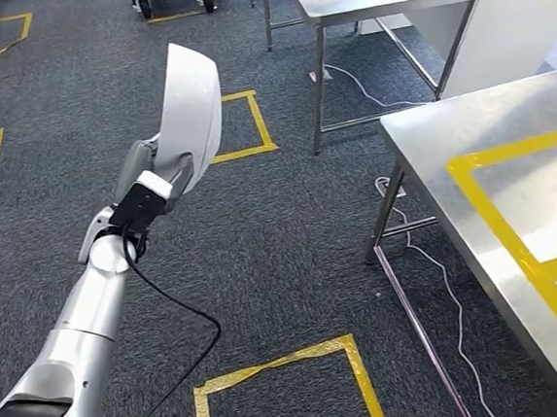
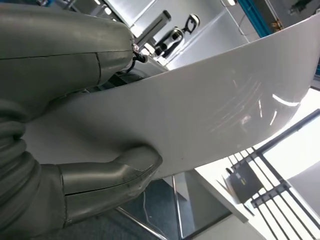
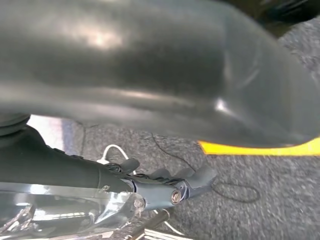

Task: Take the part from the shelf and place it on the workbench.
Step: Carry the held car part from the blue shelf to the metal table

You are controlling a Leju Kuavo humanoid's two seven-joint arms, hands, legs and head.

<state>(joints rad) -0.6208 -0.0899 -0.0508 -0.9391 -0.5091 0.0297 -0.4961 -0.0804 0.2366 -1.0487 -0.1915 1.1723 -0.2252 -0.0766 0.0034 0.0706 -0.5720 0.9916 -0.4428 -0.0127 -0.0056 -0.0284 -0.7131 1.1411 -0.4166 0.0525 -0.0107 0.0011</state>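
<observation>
Up in the head view, we've got the left robot hand [image 1: 142, 176] gripping the white curved part [image 1: 190, 114] by its lower edge, holding it upright over the grey carpet, well apart from the steel counter [image 1: 431, 132] off to the right with its yellow tape. From the left wrist view, the thumb [image 2: 113, 177] presses under the part [image 2: 211, 115] and the grey fingers [image 2: 68, 45] clamp over it, so it's properly pinched. Over in the right wrist view, the right robot hand [image 3: 158, 185] hangs above the carpet with its fingers stretched out, holding nothing.
</observation>
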